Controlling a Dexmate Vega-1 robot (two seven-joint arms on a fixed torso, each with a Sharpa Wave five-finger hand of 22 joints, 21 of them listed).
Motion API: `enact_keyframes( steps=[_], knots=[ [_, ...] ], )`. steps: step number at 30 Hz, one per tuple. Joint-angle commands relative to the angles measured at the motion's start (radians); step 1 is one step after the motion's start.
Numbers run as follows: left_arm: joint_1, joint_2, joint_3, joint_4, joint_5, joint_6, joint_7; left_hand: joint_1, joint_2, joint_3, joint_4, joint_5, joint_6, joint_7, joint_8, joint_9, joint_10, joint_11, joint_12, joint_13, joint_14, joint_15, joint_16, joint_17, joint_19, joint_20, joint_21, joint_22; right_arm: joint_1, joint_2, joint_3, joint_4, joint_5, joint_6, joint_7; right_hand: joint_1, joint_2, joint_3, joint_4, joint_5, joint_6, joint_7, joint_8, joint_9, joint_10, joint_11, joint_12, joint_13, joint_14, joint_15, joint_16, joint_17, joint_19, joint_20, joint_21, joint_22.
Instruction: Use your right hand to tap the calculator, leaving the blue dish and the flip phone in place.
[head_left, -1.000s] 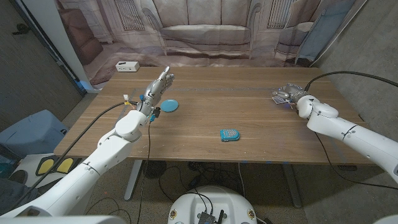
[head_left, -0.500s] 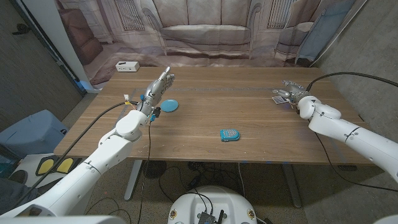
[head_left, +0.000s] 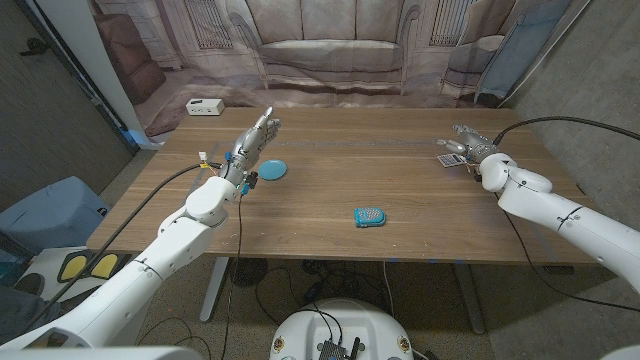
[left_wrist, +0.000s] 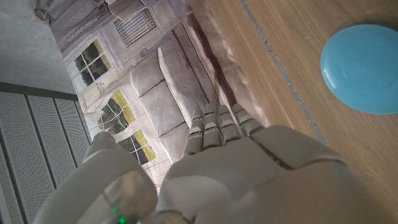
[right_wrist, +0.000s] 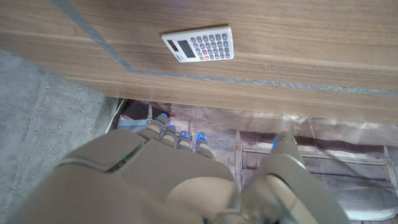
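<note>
Right hand: my right hand (head_left: 466, 141) hung over the far right part of the table (head_left: 400, 215), fingers apart and holding nothing, because a tap needs only a fingertip and no grip.
Calculator: the calculator (right_wrist: 199, 45) lay face up on the wood, keys showing, just beside that hand; in the head view it sat at the hand's near-left edge (head_left: 449, 159). I could not tell from these views whether any fingertip touched it.
Step, as I judged it: the hand was rising and drawing away from the target, so the tap looked just made.
Left hand: my left hand (head_left: 256, 136) stood raised over the far left of the table, fingers straight and together, gripping nothing, kept out of the job since the task named the right.
Blue dish: the blue dish (head_left: 272, 169) rested near the left hand, apart from it.
Flip phone: the small teal flip phone (head_left: 369, 216) lay closed near the table's front middle, well apart from both hands, so a short move by the right hand should not disturb it.
</note>
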Motion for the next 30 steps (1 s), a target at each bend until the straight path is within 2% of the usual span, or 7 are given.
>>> enact_keyframes(
  steps=[1,8,13,16,19,26,30],
  knots=[
    [-0.011,-0.001,-0.001,0.012,-0.002,-0.008,-0.008,-0.001,0.009,0.000,-0.005,-0.002,-0.007,0.008,-0.002,0.004,0.007,0.005,-0.003,0.002,0.008,-0.001,-0.002,0.002,0.005,-0.001,-0.001,0.002,-0.067,0.010,0.072,-0.021,0.086,0.114,-0.132,0.021,-0.004,0.005,-0.012,0.006,0.017,0.019,0.013,-0.001,0.030,-0.005,0.013,0.001,-0.022,-0.010,0.010,-0.002,0.041,-0.004,0.008,-0.001],
    [-0.017,-0.002,0.000,0.021,-0.008,-0.014,-0.020,0.000,0.010,-0.001,-0.006,-0.002,-0.015,0.021,-0.005,0.004,-0.001,0.007,-0.006,0.002,0.004,0.002,-0.003,0.002,0.006,-0.007,0.000,0.001,-0.096,0.009,0.096,-0.039,0.107,0.153,-0.162,0.032,-0.006,0.008,-0.017,0.007,0.042,0.034,0.019,-0.001,0.063,-0.008,0.020,-0.001,0.007,-0.011,0.013,-0.005,0.078,-0.006,0.011,-0.002],
    [-0.023,-0.002,0.001,0.026,-0.011,-0.014,-0.025,0.000,0.010,-0.001,-0.007,-0.002,-0.016,0.020,-0.005,0.004,0.001,0.009,-0.005,0.002,0.003,0.002,-0.004,0.002,0.007,-0.012,0.000,0.001,-0.120,0.012,0.124,-0.056,0.147,0.179,-0.169,0.038,-0.010,0.009,-0.020,0.007,0.057,0.033,0.022,-0.002,0.078,-0.004,0.021,-0.002,0.023,-0.009,0.013,-0.006,0.101,-0.018,0.012,-0.002],
    [-0.027,-0.002,0.002,0.029,-0.011,-0.015,-0.029,0.001,0.011,-0.001,-0.008,-0.002,-0.019,0.021,-0.005,0.003,0.000,0.010,-0.005,0.002,0.002,0.003,-0.004,0.002,0.006,-0.013,-0.001,0.001,-0.137,0.017,0.143,-0.061,0.171,0.211,-0.184,0.044,-0.017,0.008,-0.024,0.007,0.105,0.037,0.035,-0.002,0.096,-0.003,0.022,-0.003,0.039,-0.008,0.011,-0.007,0.115,-0.018,0.007,-0.002],
    [-0.032,-0.002,0.001,0.034,-0.015,-0.019,-0.037,0.001,0.011,-0.001,-0.008,-0.002,-0.019,0.022,-0.005,0.003,-0.002,0.009,-0.006,0.002,0.001,0.004,-0.004,0.002,0.006,-0.014,-0.001,0.001,-0.152,0.021,0.156,-0.071,0.185,0.227,-0.196,0.047,-0.020,0.007,-0.024,0.008,0.142,0.037,0.046,-0.001,0.103,-0.002,0.021,-0.003,0.044,-0.007,0.008,-0.008,0.119,-0.016,0.002,-0.002],
    [-0.031,0.002,-0.004,0.036,-0.018,-0.024,-0.039,0.002,0.012,-0.001,-0.009,-0.002,-0.021,0.029,-0.005,0.003,-0.005,0.012,-0.007,0.002,-0.005,0.006,-0.006,0.002,0.010,-0.019,0.000,0.001,-0.182,0.023,0.184,-0.092,0.223,0.245,-0.205,0.049,-0.021,0.007,-0.024,0.008,0.148,0.037,0.045,-0.001,0.110,-0.005,0.021,-0.003,0.050,-0.006,0.008,-0.008,0.122,-0.014,-0.001,-0.002],
    [-0.032,0.004,-0.006,0.039,-0.023,-0.026,-0.047,0.002,0.012,0.000,-0.010,-0.002,-0.021,0.030,-0.005,0.003,-0.005,0.012,-0.007,0.002,-0.005,0.006,-0.006,0.002,0.010,-0.020,0.000,0.001,-0.203,0.027,0.201,-0.108,0.245,0.257,-0.216,0.051,-0.022,0.007,-0.023,0.007,0.196,0.048,0.058,0.000,0.112,-0.004,0.017,-0.003,0.051,-0.005,0.003,-0.008,0.123,-0.012,-0.008,-0.001]
  ],
)
